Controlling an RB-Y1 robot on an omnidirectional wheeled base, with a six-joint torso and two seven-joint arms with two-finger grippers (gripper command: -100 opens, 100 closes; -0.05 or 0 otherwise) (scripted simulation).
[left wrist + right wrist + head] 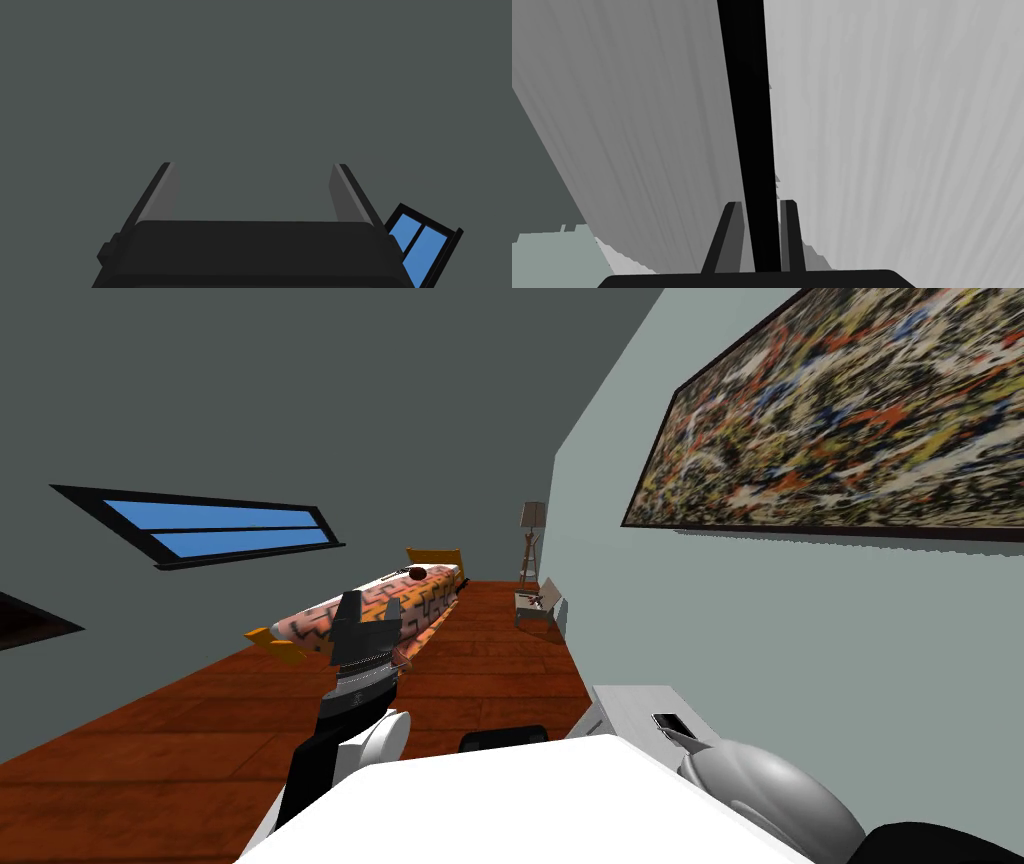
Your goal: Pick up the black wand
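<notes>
In the head view, the left gripper stood high in front of a bed with a patterned cover, above the red-brown wooden floor; a light grey tabletop stood at the right, close to the wall that carried a large painting; the right arm reached toward this tabletop.

In the left wrist view, the left fingers were released and stood wide apart.

In the right wrist view, the right gripper was grasping the black wand; its fingers were clenched on both sides of it; the wand ran straight away from the gripper, over the light grey tabletop; I could not tell whether it touched the tabletop.
</notes>
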